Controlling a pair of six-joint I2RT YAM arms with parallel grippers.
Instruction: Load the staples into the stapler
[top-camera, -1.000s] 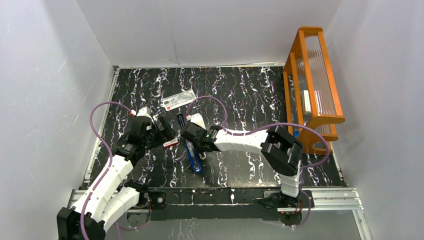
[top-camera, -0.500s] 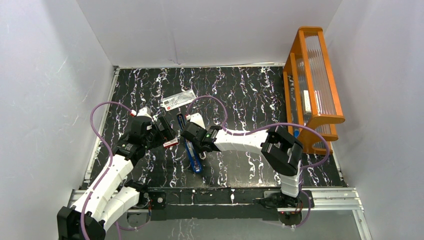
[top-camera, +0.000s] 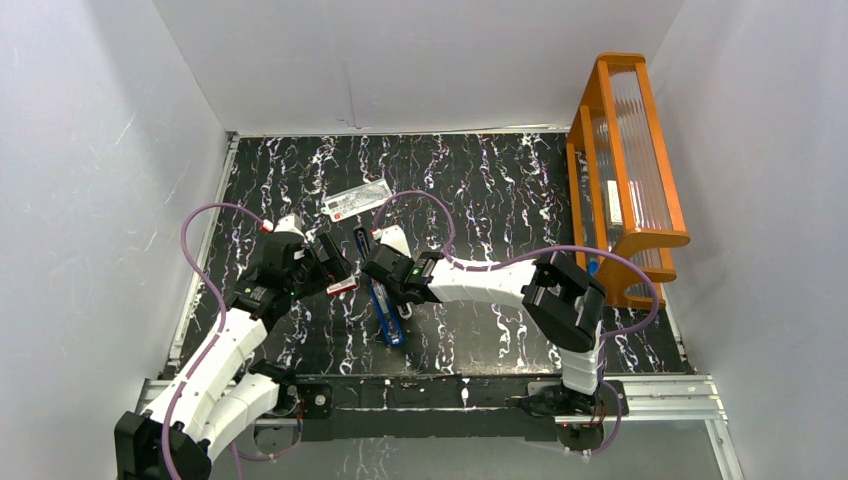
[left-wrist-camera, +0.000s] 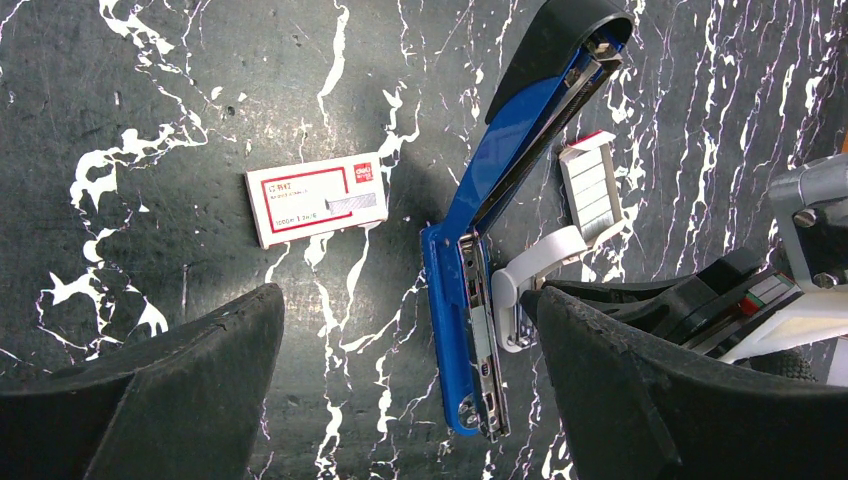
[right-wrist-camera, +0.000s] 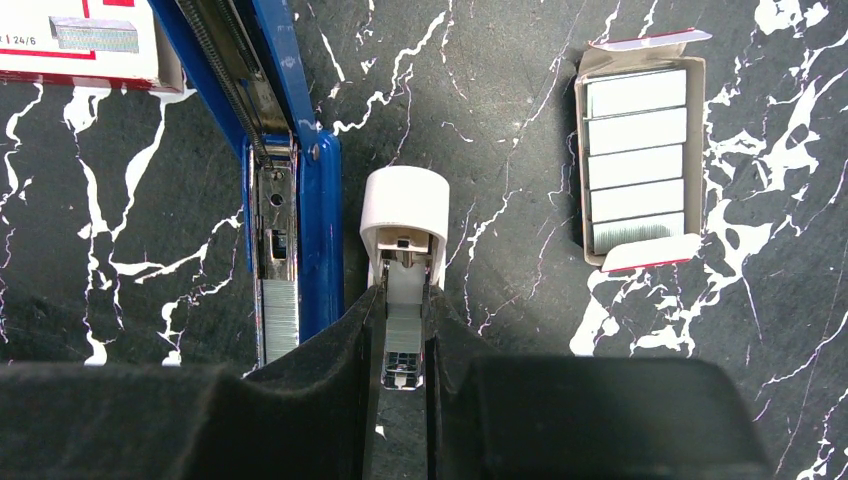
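Note:
The blue stapler (top-camera: 380, 295) lies opened flat on the table, its black part (left-wrist-camera: 555, 50) swung away. Its silver rail (right-wrist-camera: 277, 300) holds a strip of staples. The staple tray (right-wrist-camera: 640, 165) lies open with several silvery strips, and the red-and-white sleeve (left-wrist-camera: 317, 198) lies left of the stapler. My right gripper (right-wrist-camera: 403, 310) is shut on a silvery staple strip (right-wrist-camera: 403, 330) in a small white stapler, just right of the rail. My left gripper (left-wrist-camera: 410, 310) is open left of the blue stapler, holding nothing.
A flat clear packet (top-camera: 357, 198) with a white-and-red label lies farther back on the table. An orange wooden rack (top-camera: 625, 170) stands along the right wall. White walls close in the black marbled table (top-camera: 480, 190) on three sides.

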